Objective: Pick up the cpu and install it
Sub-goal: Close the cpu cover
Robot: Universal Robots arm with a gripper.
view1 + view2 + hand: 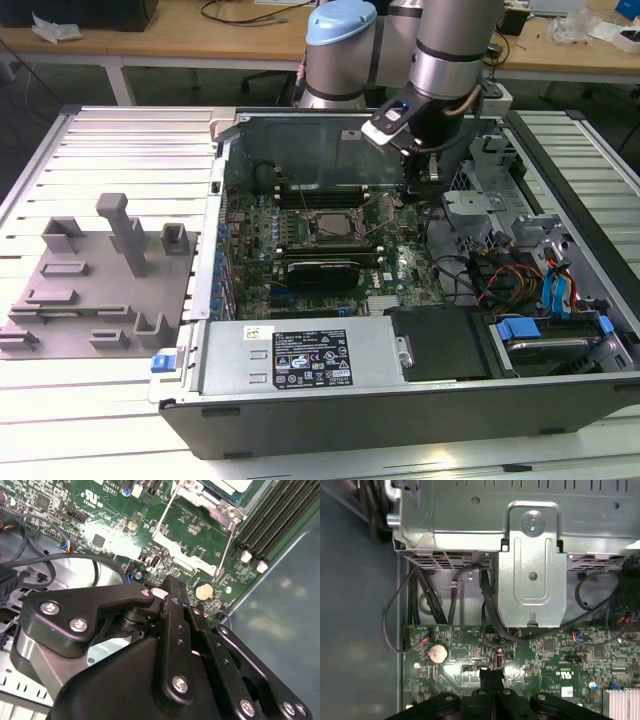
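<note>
The cpu (234,486) shows as a pale flat square lying in the motherboard socket (330,228), partly cut off in the second wrist view. The socket's metal load frame (175,555) stands open beside it. My gripper (420,185) hangs low inside the open computer case, to the exterior view's right of the socket. It is over the board's edge, near a round coin battery (203,591). In both wrist views the black fingers (172,592) are pressed together with nothing between them; the gripper (491,676) is shut and apart from the cpu.
A black graphics card (322,272) lies across the board below the socket. A metal drive cage (530,555) and black cables (420,595) crowd the side by the gripper. The power supply (300,360) fills the case front. A grey fixture plate (100,290) sits outside.
</note>
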